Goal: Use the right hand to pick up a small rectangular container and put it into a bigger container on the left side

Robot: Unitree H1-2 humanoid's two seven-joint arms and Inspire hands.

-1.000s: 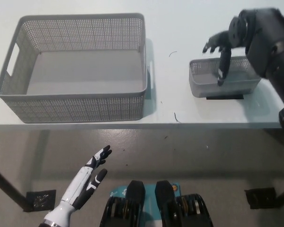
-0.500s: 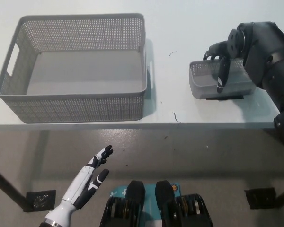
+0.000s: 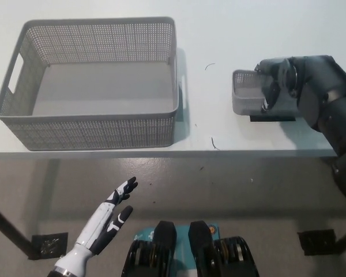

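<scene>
The small grey mesh container (image 3: 243, 92) stands on the white table at the right. Only its left end shows, because my black right hand (image 3: 275, 86) lies over the rest of it. The fingers are curled down over its rim and into it, closed on the container, which still rests on the table. The big grey mesh basket (image 3: 92, 131) stands at the left of the table and holds nothing. My white left hand (image 3: 106, 219) rests open below the table's front edge at the lower left, fingers spread.
A flat black patch (image 3: 271, 119) shows on the table under the small container's near side. A strip of bare white table (image 3: 207, 98) separates the two containers. The table's front edge (image 3: 179, 153) runs across the middle, with grey floor below.
My right hand has come down and toward the near side, from hovering with spread fingers at the container's far rim to lying over it with fingers closed. The left hand has not moved.
</scene>
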